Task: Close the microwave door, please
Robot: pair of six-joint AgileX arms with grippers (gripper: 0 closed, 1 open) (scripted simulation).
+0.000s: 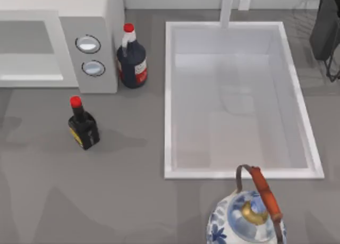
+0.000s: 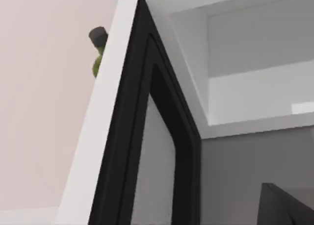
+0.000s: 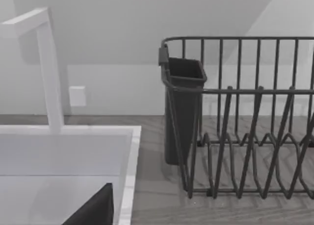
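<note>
**Q:** where's the microwave door (image 2: pixel 105 137) rn, and why's your left arm jammed up there?

**A:** The microwave (image 1: pixel 101 26) sits at the table's (image 1: pixel 53 191) back left corner. My left wrist cam is right up against the door. I see its white edge and black inner frame, with the cavity open beside it, so it's ajar. How wide, idk. I figure I'm that close so I can push the panel toward the body, a shove rather than a grab. There's a dark bit of my left jaws (image 2: pixel 287 208) at the frame edge, but I can't tell if they're open or closed.

**Q:** anything in the way?

**A:** Not much imo. One red-capped bottle (image 1: pixel 132 60) stands just beside the dial side. A smaller bottle (image 1: pixel 83 126) is out front of the dials on the table, near enough to clip if I swing wide. Something green (image 2: pixel 98 63) peeks from behind the door, no clue what. The sink (image 1: pixel 169 95) and the blue-white teapot (image 1: pixel 247 220) are well apart from it all.

**Q:** right arm?

**A:** Parked by the dish rack (image 3: pixel 245 137), next to the sink. A sliver of the right jaws (image 3: pixel 93 210) shows, state unclear there too.
</note>
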